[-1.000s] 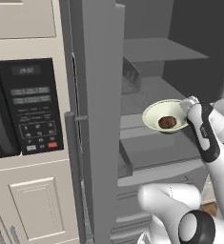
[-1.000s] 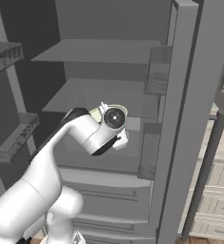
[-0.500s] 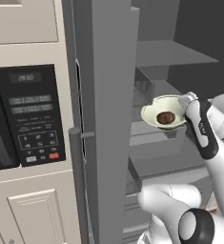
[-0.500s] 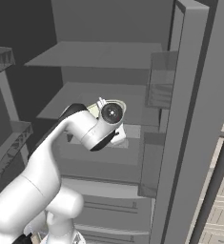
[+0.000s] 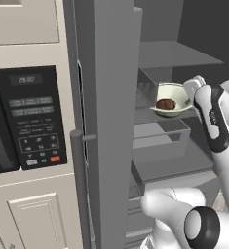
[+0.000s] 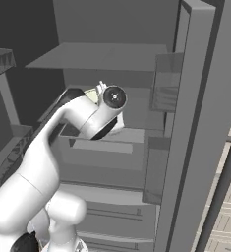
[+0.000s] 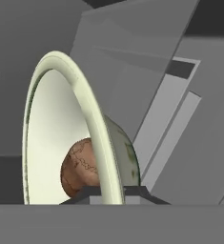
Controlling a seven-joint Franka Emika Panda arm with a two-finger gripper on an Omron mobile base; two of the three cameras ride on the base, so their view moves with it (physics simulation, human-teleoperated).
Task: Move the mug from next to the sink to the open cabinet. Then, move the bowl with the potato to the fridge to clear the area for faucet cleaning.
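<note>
Hand view: our claw [image 7: 111,193] is pinching the bowl [image 7: 61,128] rim, potato [image 7: 80,167] beside it; we are keeping it level entering the fridge [image 5: 179,58].

So the bowl [image 5: 170,99] sits inside the open fridge [image 5: 184,146], above a shelf and under the higher one. Potato [image 5: 166,104] is in the bowl. The gripper [image 7: 110,191] pinches its rim from the right. The microwave [image 5: 26,119] is left of the fridge door [image 5: 108,121].
</note>
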